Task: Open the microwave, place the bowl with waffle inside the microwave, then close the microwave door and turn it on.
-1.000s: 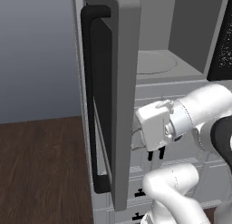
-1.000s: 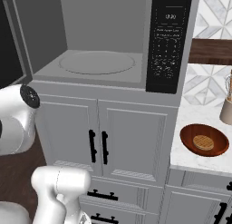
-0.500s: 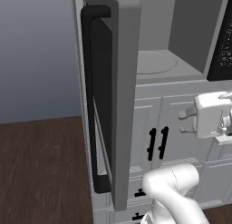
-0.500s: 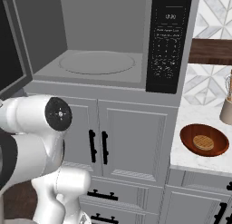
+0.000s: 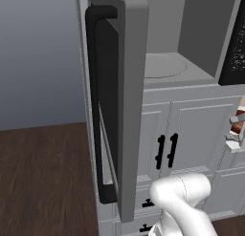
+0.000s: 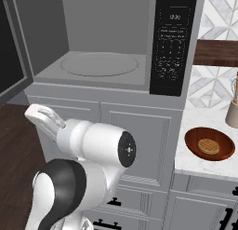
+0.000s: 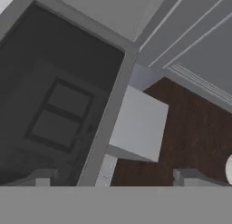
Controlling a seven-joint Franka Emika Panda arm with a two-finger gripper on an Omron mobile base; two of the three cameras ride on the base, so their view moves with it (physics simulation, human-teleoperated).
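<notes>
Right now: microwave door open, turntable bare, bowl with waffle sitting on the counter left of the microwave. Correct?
One thing is off: the bowl with waffle sits on the counter to the right of the microwave, not the left; the right base view shows it. The rest holds: the microwave door is open and the turntable is bare.

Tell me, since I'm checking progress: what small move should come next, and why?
Probably swing the open gripper toward the bowl with waffle. The microwave door already stands wide open and the turntable is bare, while the bowl sits untouched on the counter right of the microwave.
</notes>
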